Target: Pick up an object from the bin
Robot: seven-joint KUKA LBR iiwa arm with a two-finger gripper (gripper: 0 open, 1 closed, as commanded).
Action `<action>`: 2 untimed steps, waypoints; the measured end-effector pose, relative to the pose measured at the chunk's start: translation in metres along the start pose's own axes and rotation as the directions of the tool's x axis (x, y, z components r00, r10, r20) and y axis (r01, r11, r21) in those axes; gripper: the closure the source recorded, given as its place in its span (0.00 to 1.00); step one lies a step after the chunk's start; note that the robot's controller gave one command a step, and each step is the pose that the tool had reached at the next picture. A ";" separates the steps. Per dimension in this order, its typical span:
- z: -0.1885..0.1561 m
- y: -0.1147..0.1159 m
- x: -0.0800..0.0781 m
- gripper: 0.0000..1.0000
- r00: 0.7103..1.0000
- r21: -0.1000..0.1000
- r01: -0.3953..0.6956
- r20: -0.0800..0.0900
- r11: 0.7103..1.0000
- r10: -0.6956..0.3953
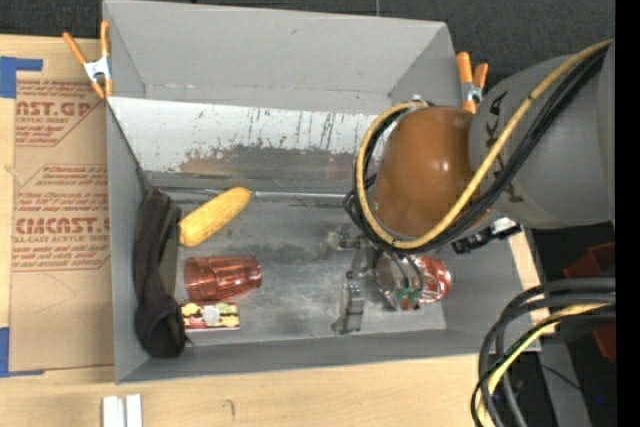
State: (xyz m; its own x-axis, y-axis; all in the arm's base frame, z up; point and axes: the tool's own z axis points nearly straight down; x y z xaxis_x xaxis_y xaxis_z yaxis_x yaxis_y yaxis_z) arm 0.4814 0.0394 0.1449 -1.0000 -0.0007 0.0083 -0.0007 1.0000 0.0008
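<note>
While the two-finger gripper [372, 300] hangs low beside a red-and-white, maybe crinkly packet [436, 278] near the grey metal bin's [270, 45] right edge (open or closed, can't tell), I'd call it mid-reach, needing a clamp and lift next.

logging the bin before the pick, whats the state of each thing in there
yellow corn cob, lying on its side, left of the floor
red clear cup, tipped on its side
dark sock, limp along the left wall
small red-and-yellow box, flat, front left, by the sock's end
red-and-white thing, right side, partly hidden by the arm
gripper, down near the floor, right of centre
</note>
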 end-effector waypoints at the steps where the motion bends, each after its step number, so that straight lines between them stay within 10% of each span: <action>1: -0.004 0.000 -0.002 0.00 1.000 0.000 0.000 0.008 1.000 0.000; 2: 0.026 0.054 -0.033 0.00 0.994 0.002 0.105 0.011 0.994 -0.105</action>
State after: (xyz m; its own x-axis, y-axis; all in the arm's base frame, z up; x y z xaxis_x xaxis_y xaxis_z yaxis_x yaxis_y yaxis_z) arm 0.5139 0.0929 0.1182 -0.9944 -0.1059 -0.0029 -0.1059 0.9944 0.0001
